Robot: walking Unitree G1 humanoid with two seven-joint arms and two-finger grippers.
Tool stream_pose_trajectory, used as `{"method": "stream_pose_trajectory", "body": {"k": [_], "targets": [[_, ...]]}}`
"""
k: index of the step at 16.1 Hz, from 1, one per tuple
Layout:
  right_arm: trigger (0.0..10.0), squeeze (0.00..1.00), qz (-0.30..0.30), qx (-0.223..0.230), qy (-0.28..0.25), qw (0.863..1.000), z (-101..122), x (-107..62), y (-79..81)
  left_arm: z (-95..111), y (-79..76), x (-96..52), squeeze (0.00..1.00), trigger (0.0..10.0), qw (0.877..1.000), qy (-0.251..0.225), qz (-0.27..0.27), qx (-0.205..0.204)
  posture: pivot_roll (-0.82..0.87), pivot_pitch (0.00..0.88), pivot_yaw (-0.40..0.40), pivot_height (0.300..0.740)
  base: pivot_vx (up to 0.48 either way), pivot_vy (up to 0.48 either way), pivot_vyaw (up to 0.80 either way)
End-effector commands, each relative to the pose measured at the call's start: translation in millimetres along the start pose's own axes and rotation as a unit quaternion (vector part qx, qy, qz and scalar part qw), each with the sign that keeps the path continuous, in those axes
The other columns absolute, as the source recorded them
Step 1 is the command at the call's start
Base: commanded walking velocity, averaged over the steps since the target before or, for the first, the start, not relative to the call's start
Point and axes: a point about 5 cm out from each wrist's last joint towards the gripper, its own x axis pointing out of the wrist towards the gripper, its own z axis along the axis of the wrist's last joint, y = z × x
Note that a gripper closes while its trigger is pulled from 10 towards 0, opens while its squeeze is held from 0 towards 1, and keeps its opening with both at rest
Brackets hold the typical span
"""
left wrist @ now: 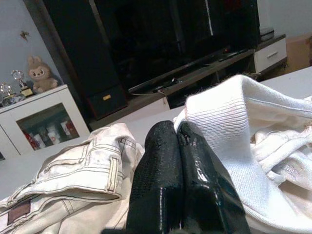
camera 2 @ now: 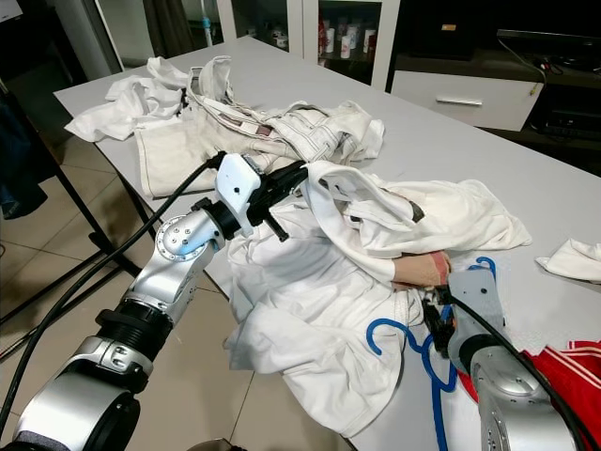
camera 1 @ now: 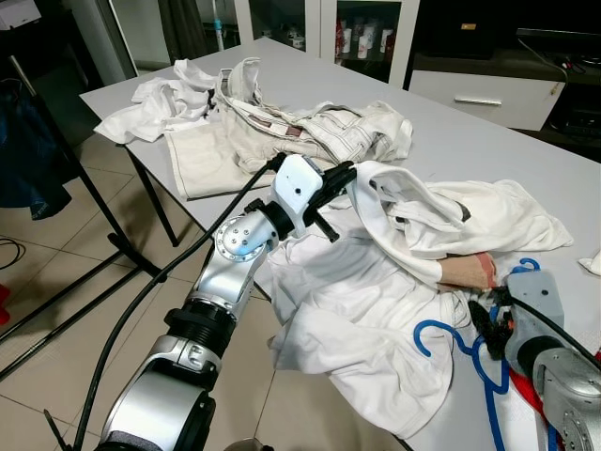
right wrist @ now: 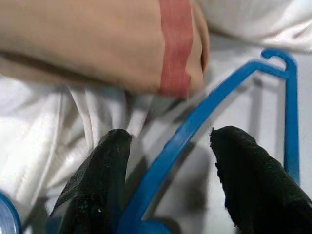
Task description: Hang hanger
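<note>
On the grey table [camera 1: 488,150] lies a heap of white clothes, and the blue hanger [camera 1: 484,362] rests at its near right edge, partly on top of the white shirt [camera 1: 376,310]. Its hook [camera 1: 526,265] lies over the white shirt near a tan sleeve [camera 1: 467,272] with a red band. Over the hanger sits the right gripper [right wrist: 170,180], its two black fingers [right wrist: 105,170] spread wide, one on each side of a blue bar of the hanger and not closed on it. Further left, the left gripper [left wrist: 176,161] reaches over the table edge to the shirt; its fingers are closed on a white ribbed edge of the shirt, holding it up. Behind it, beige trousers [camera 1: 310,132] lie spread on the table, with another white garment [camera 1: 160,99] at the far left corner. A red cloth [camera 2: 563,376] lies near the right arm.
</note>
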Motion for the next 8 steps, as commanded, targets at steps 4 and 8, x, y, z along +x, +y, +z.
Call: {"method": "stream_pose_trajectory", "body": {"k": [4, 8], "targets": [[10.0, 0.00, -0.036, -0.040, 0.039, 0.998, -13.4, 6.4, -9.4, 1.2, -1.0, 1.7, 0.00, 10.0, 1.000, 0.000, -0.008, 0.010, -0.06, 0.007, 0.071, 0.723, 0.000, 0.000, 0.00], [4.4, 0.00, -0.028, -0.027, 0.040, 0.998, -11.0, 16.8, -7.6, 2.4, -0.5, 2.5, 0.00, 10.0, 1.000, -0.002, -0.006, 0.011, -0.05, 0.003, 0.067, 0.723, 0.000, 0.000, 0.00]]}}
